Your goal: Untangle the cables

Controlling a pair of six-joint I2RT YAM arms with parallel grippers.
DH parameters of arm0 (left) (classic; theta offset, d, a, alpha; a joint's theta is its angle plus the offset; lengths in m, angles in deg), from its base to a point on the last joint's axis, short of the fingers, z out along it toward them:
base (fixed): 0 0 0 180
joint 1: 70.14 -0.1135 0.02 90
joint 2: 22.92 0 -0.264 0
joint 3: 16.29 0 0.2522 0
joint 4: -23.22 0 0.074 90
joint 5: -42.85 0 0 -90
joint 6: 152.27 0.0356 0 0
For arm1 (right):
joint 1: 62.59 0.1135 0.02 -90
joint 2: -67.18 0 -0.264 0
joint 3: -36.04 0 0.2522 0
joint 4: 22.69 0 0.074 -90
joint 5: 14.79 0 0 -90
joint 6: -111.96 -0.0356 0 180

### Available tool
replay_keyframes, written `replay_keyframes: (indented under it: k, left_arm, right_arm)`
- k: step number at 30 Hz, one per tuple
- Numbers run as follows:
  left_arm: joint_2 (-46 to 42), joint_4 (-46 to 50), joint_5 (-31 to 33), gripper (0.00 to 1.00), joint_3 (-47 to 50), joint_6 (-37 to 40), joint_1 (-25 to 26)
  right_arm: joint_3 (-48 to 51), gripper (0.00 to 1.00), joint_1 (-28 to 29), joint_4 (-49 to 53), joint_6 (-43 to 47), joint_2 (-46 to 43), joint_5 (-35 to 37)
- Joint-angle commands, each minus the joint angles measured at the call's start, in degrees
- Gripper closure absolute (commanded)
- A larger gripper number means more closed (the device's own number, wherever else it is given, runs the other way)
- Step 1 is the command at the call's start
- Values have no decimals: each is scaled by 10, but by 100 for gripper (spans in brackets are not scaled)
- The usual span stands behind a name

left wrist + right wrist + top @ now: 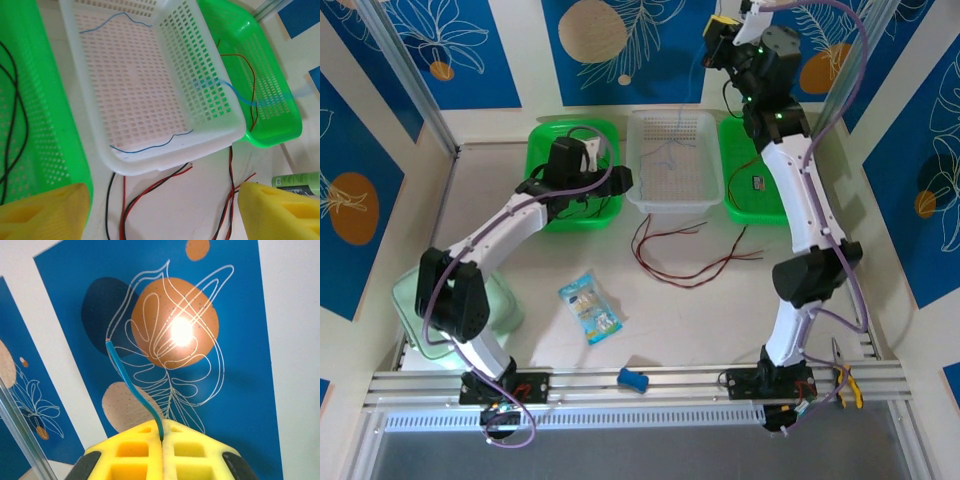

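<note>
High at the back, the raised right hand [163, 436] pinches a blue cable [131, 385]; left hand [162, 210] spread.

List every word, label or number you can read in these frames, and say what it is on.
No text can be read.
Packet: printed front, too small to read.
Green bottle: label blurred and cut off at the frame edge.

Inventory: two green baskets [545, 130] [752, 214], one white basket [675, 205], one printed packet [590, 308], one small blue object [633, 379], one pale green container [410, 295]; the tangled cables [690, 262] cannot be counted.
</note>
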Motion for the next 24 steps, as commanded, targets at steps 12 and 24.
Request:
replay_keyframes:
  k: [12,24]
  left_arm:
    - [-93,31,5,21,58,43,-6]
    - [-121,36,0,21,89,30,-6]
  right_arm:
    - [-109,100,36,213,-39,190,145]
    - [-78,67,23,396,-108,283,121]
